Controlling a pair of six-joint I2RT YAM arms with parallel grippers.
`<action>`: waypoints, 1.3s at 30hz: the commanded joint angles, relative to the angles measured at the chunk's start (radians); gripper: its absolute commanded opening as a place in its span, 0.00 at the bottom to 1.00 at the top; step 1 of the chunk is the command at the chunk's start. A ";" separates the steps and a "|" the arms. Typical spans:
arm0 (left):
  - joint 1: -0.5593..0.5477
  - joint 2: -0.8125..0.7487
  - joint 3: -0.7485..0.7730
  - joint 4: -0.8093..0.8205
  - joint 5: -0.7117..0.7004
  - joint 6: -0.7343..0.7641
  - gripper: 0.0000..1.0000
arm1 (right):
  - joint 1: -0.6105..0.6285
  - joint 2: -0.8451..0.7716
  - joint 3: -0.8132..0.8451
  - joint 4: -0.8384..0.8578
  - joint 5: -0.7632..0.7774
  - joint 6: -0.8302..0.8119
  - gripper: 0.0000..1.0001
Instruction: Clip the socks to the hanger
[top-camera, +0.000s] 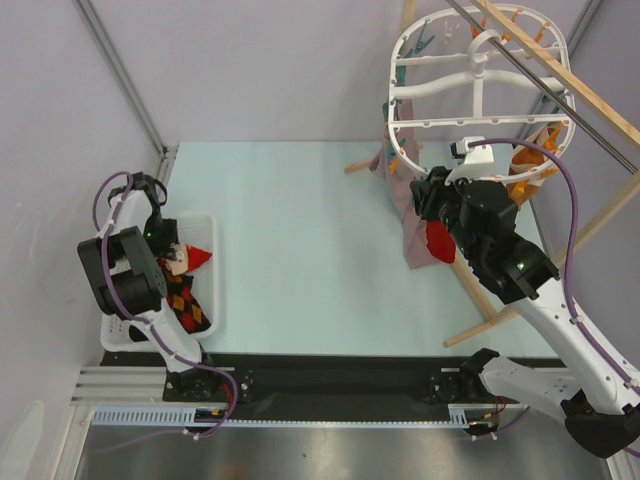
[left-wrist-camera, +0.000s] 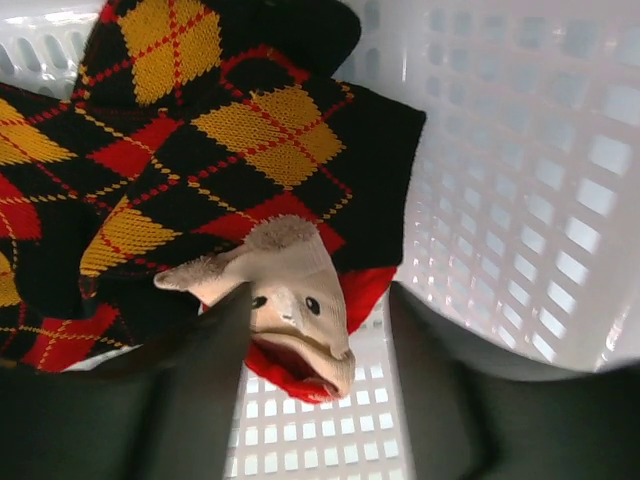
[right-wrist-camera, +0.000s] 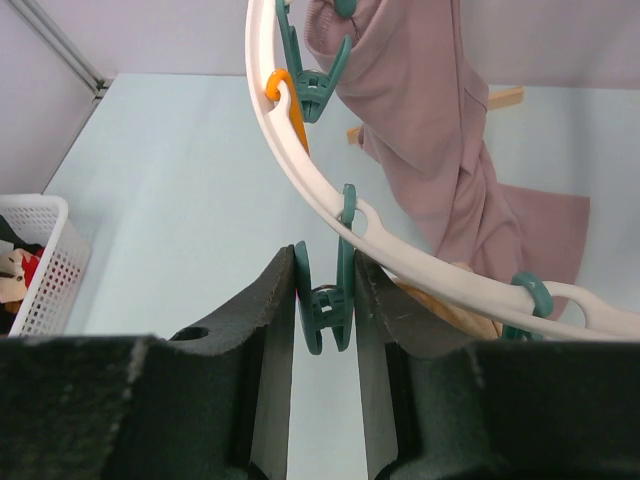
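Teal clip is squeezed by the right gripper, presumably to open it; the left gripper, jaws apart and empty, hovers over the socks for pickup.

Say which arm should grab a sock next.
Left: left pincer hangs open over the black argyle socks in the white basket; right pincer grips a teal clip on the white ring hanger.

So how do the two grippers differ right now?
The left gripper is open, low in the white basket. Its fingers sit either side of a beige animal-face piece by the argyle socks. The right gripper is shut on a teal clip hanging from the white hanger ring, up off the table. Left holds nothing; right squeezes the clip. Both are dark, with two fingers.
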 joint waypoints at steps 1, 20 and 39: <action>0.010 0.030 0.024 -0.006 0.028 -0.065 0.56 | 0.004 -0.002 -0.003 -0.008 -0.049 0.005 0.00; -0.157 -0.507 -0.134 0.120 -0.185 0.163 0.00 | 0.004 0.020 0.004 -0.015 -0.074 0.024 0.00; -0.772 -0.847 -0.454 1.278 1.091 0.958 0.00 | 0.003 0.025 0.021 -0.023 -0.161 0.027 0.00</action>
